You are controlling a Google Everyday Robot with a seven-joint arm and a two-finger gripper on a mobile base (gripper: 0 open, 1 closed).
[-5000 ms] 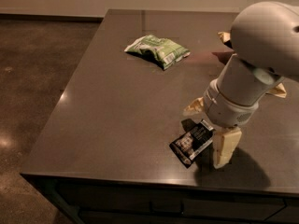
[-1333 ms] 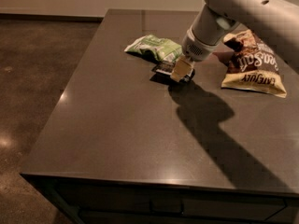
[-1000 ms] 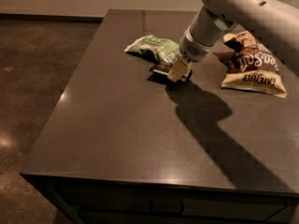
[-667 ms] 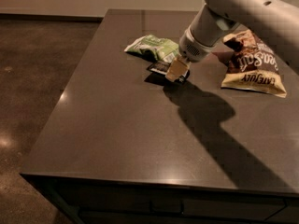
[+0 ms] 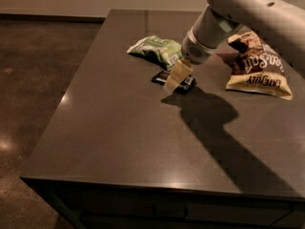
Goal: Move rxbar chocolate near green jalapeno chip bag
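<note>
Rxbar chocolate point(image 5: 160, 77): black wrapper, lettering unreadable, on worktop point(image 5: 119, 137) beside green jalapeno chip bag point(image 5: 155, 49); claw point(image 5: 175, 75) over it, open, not gripping it.

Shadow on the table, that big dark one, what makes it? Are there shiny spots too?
Camera view: the arm casts it, spreading toward us from the hand, low over the rxbar chocolate; camera view also shows soft glare on the table near its left edge.

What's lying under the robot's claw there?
A small black rxbar chocolate lies flat on the table, close beside the green jalapeno chip bag. The gripper covers its middle.
</note>
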